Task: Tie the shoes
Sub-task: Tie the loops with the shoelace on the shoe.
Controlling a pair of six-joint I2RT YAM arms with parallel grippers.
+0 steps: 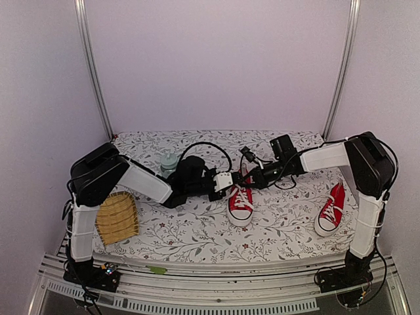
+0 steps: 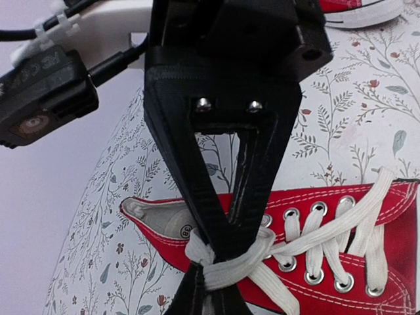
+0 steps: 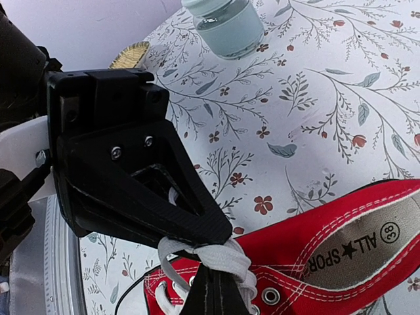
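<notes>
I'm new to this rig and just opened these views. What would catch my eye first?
The middle red sneaker, at the centre of the floral table, draws the eye: the left fingers and right fingers are each pinched shut on its white laces. The other red sneaker lies alone toward the right edge, and a woven tray sits at the left edge.
</notes>
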